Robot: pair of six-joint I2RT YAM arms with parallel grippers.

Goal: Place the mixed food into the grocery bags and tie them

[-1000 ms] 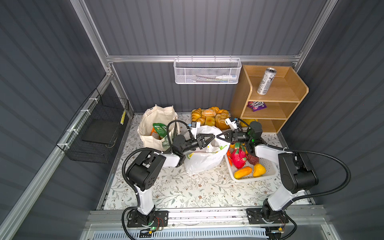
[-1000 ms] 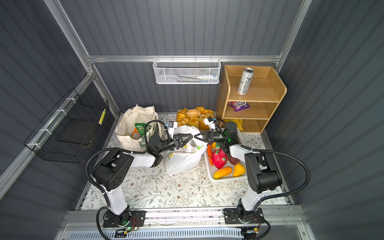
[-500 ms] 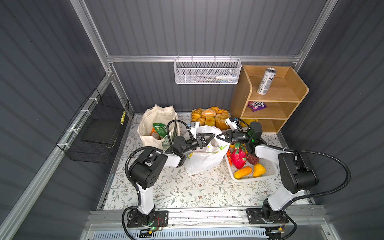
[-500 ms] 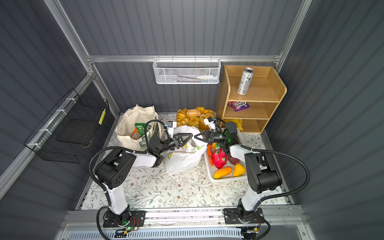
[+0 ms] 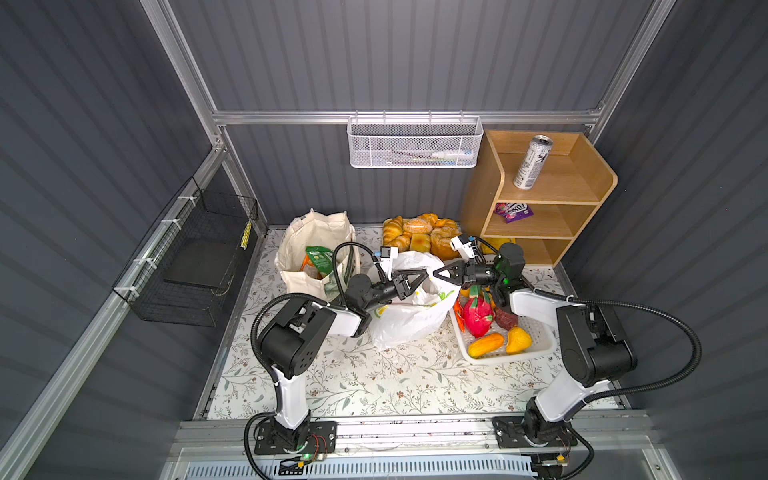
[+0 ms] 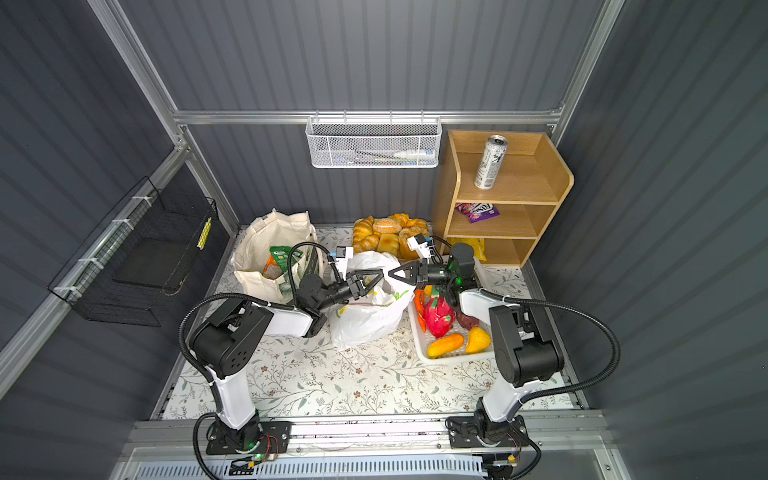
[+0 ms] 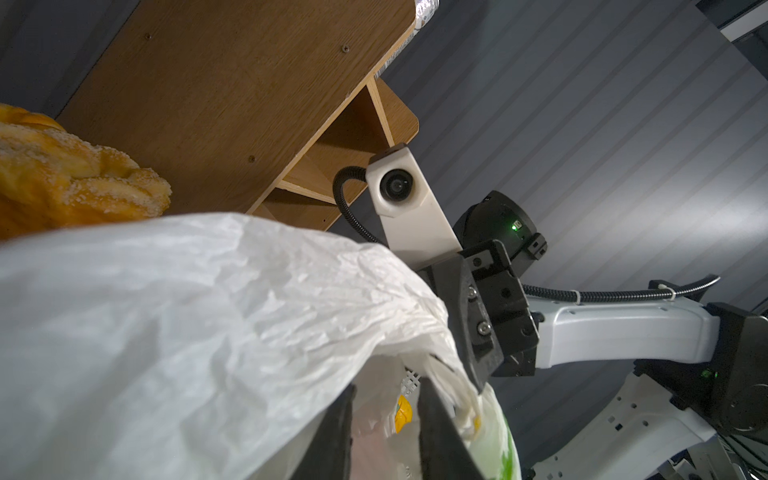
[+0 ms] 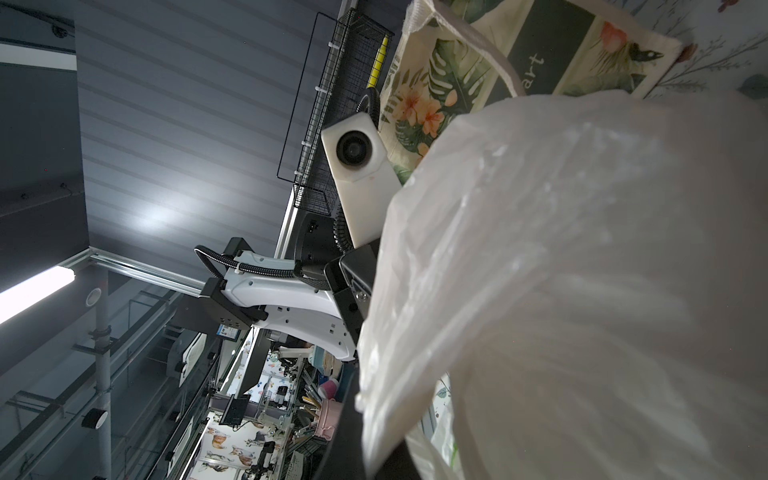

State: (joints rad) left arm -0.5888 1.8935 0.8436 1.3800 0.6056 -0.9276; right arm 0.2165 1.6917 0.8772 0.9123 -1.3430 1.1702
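The white lemon-print plastic bag (image 5: 409, 316) (image 6: 365, 320) stands mid-table, and both grippers meet at its mouth. My right gripper (image 5: 435, 273) (image 8: 374, 449) is shut on the bag's twisted handle (image 7: 453, 386). My left gripper (image 5: 424, 274) (image 7: 386, 390) faces it with its jaws slightly apart. Bag film is draped over one finger and nothing is pinched between them. The cream floral tote (image 5: 311, 245) (image 8: 457, 70) stands at the back left with a green packet (image 5: 318, 257) inside. The silver-and-black can (image 5: 532, 162) stands on the top shelf, and a purple packet (image 5: 513, 210) lies one shelf lower.
Just behind the bag is a pile of bread rolls (image 5: 419, 235). A white perforated basket (image 5: 536, 353) at the right holds a dragon fruit and other toy produce. The wooden shelf (image 5: 590, 195) is at the back right. One wire basket (image 5: 415, 145) hangs on the back wall and a black one (image 5: 199, 257) on the left wall.
No clear movement shows. Both grippers stay at the mouth of the plastic bag, with the right one shut on the handle throughout.
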